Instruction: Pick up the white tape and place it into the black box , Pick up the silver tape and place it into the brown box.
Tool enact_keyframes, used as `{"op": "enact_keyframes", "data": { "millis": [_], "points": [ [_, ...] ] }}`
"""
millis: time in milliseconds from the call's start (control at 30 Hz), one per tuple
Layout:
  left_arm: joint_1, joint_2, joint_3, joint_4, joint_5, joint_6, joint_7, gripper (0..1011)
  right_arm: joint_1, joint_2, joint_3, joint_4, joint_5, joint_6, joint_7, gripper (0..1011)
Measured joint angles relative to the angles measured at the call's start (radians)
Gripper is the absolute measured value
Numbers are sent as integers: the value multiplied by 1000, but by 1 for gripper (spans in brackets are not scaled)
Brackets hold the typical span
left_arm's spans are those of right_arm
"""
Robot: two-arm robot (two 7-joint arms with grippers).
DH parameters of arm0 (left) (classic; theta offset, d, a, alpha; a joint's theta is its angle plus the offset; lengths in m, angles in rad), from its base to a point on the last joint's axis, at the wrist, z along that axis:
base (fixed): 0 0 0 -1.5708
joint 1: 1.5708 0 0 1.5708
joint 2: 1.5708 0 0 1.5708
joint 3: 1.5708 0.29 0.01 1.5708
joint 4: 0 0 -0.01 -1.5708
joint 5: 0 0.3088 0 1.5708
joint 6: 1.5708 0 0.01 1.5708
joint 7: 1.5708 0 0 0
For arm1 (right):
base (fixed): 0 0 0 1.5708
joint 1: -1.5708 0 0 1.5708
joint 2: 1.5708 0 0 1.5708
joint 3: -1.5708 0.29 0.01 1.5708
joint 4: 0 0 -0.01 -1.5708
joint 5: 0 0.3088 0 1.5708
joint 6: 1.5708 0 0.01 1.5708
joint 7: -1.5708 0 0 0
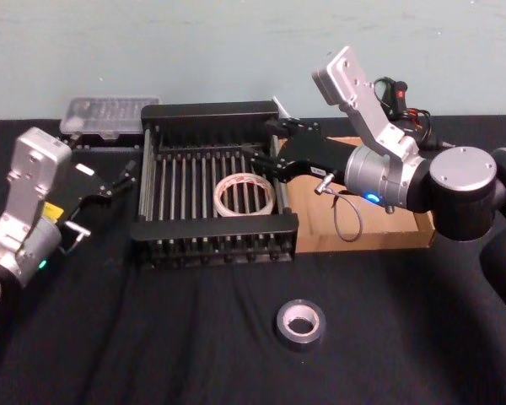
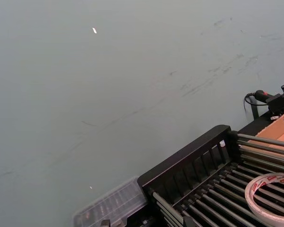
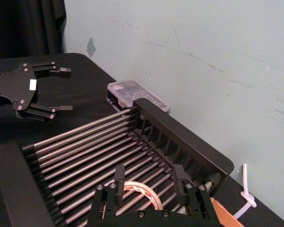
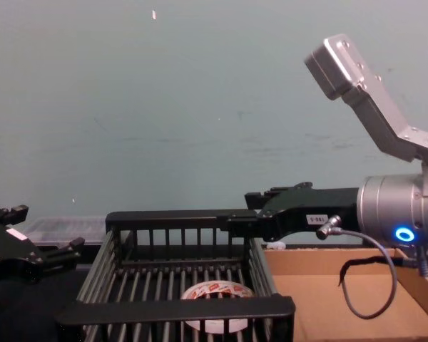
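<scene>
Silver tape (image 1: pixel 301 324): lay flat, hole up, nearer than the black box (image 1: pixel 215 229), apart from both arms.
Right gripper (image 1: pixel 259 160): jaws released, seemingly empty, over the black box's right side, closer arm.
Left gripper (image 1: pixel 123 177): jaws released, left of box.

You won't find any readable text here. The flat white tape roll (image 2: pixel 270 196) carries red markings along its rim, too small to make out, and a small white label on the right arm's black pincer (image 4: pixel 317 219) is illegible too.

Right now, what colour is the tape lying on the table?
Grey-silver tape with a dark hole; the head view shows it best.
</scene>
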Motion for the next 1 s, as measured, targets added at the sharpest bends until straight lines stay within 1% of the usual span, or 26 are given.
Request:
{"op": "enact_keyframes", "data": {
  "millis": [67, 100, 167, 200, 267, 300, 333, 433, 867, 1000],
  "points": [
    [0, 0, 0, 0, 0, 0, 0, 1002, 0, 0, 0, 0, 0, 0, 0, 656],
    [0, 0, 0, 0, 0, 0, 0, 1001, 0, 0, 0, 0, 0, 0, 0, 721],
    [0, 0, 0, 0, 0, 0, 0, 1001, 0, 0, 0, -1, 1, 0, 0, 760],
    [0, 0, 0, 0, 0, 0, 0, 1002, 0, 1, 0, -1, 1, 0, 0, 817],
    [0, 0, 0, 0, 0, 0, 0, 1001, 0, 1, 0, -1, 1, 0, 0, 844],
    [0, 0, 0, 0, 0, 0, 0, 1001, 0, 1, 0, -1, 1, 0, 0, 890],
    [0, 0, 0, 0, 0, 0, 0, 1001, 0, 1, 0, -1, 1, 0, 0, 905],
    [0, 0, 0, 0, 0, 0, 0, 1001, 0, 1, 0, -1, 1, 0, 0, 997],
    [0, 0, 0, 0, 0, 0, 0, 1001, -1, 1, 0, -1, 1, 0, 0, 1002],
    [0, 0, 0, 0, 0, 0, 0, 1001, -4, 5, 3, -13, 7, 14, 0, 1002]
  ]
}}
